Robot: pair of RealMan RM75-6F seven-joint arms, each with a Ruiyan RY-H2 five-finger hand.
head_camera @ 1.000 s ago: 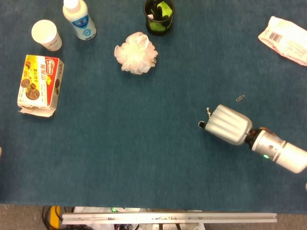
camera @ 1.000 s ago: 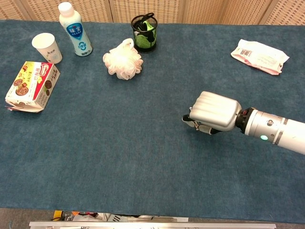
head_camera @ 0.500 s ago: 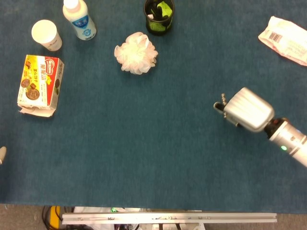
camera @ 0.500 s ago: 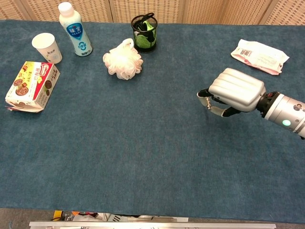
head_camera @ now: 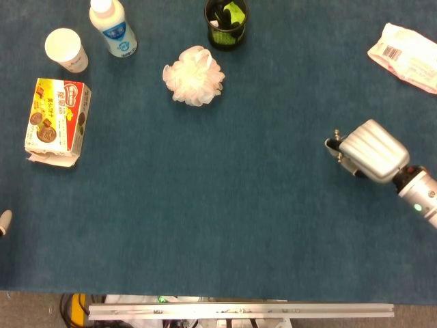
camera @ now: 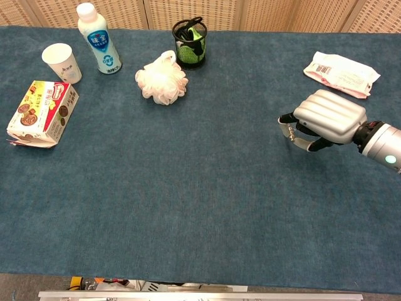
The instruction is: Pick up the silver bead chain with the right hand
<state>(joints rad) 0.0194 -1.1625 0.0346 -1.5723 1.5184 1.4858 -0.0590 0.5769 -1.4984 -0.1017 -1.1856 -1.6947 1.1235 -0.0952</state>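
My right hand (head_camera: 367, 150) hovers low over the blue cloth at the right, knuckles up and fingers curled under; in the chest view this right hand (camera: 326, 118) shows its finger and thumb tips nearly meeting. The silver bead chain is between the fingertips, and the chest view shows it. The fingers hold it. Of my left hand only a pale tip (head_camera: 4, 222) shows at the left edge of the head view.
A white plastic packet (head_camera: 406, 56) lies at the far right. A white mesh sponge (head_camera: 194, 75), a black pen cup (head_camera: 226, 22), a bottle (head_camera: 113, 27), a paper cup (head_camera: 66, 49) and a snack box (head_camera: 57, 116) stand to the left.
My right hand has travelled right and slightly away from me across the cloth, its fingers curled throughout, and now covers the spot where the small paper clip lay. The left tip crept further into view.
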